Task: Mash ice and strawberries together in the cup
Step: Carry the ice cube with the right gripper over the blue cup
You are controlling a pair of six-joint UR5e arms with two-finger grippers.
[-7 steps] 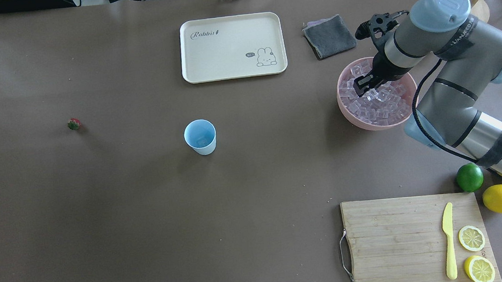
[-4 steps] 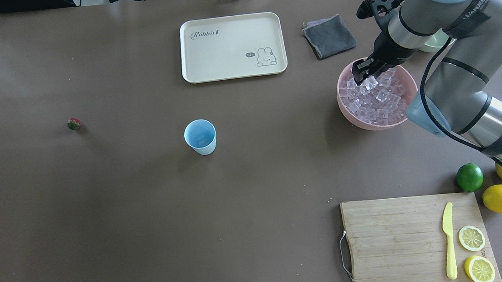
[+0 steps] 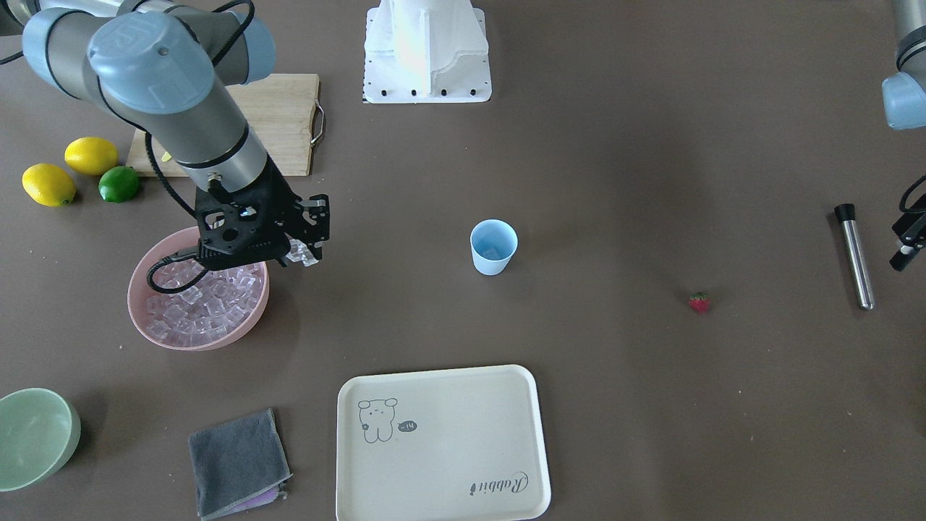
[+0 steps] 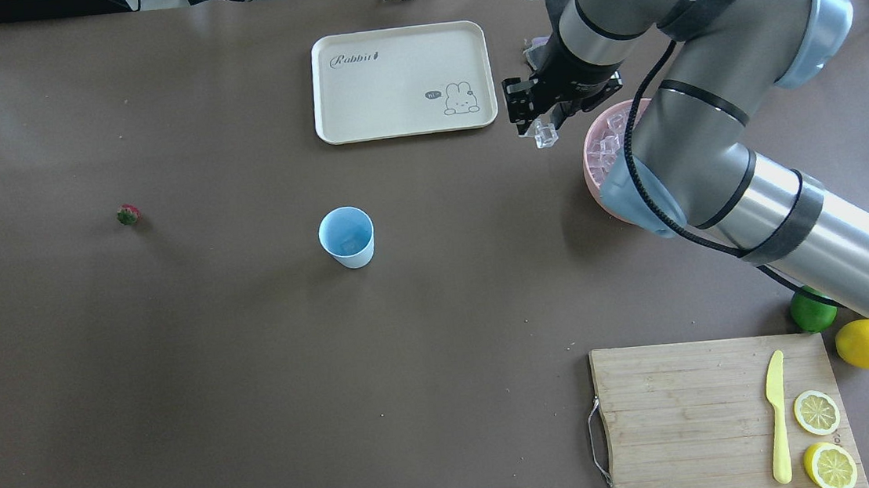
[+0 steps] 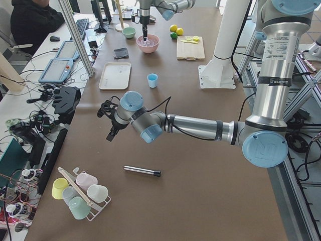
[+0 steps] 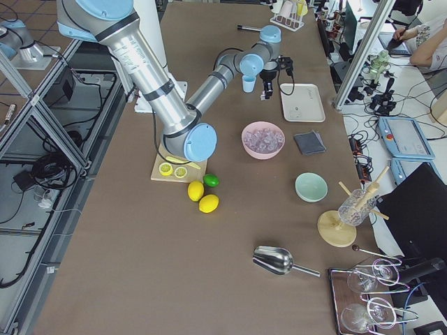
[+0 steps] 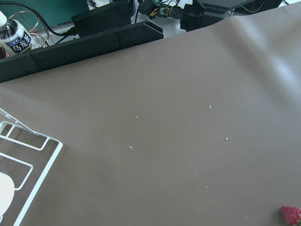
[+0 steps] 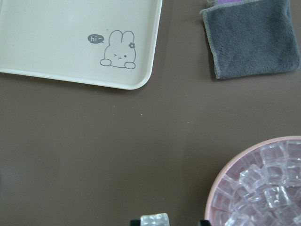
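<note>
My right gripper (image 4: 543, 134) is shut on a couple of clear ice cubes (image 4: 546, 137), held in the air just left of the pink bowl (image 4: 592, 177); the cubes also show in the front view (image 3: 304, 255) and the right wrist view (image 8: 155, 220). More ice (image 3: 195, 304) fills the bowl. The light blue cup (image 4: 346, 237) stands upright mid-table, well left of the gripper. The tiny red strawberry (image 4: 128, 215) lies far left, also in the left wrist view (image 7: 292, 214). My left gripper (image 3: 906, 252) shows in the left view and at the front view's right edge; I cannot tell if it is open.
A cream rabbit tray (image 4: 403, 81) lies beyond the cup. A grey cloth (image 3: 239, 463) and a pale green bowl (image 3: 32, 434) are near the pink bowl. A cutting board (image 4: 685, 411) with knife and lemon slices, a lime (image 3: 119, 184) and lemons sit front right. A steel muddler (image 3: 855, 257) lies far left.
My right gripper rose out of the pink bowl with a couple of ice cubes and moved left past the bowl's rim. The cup and the strawberry have not moved.
</note>
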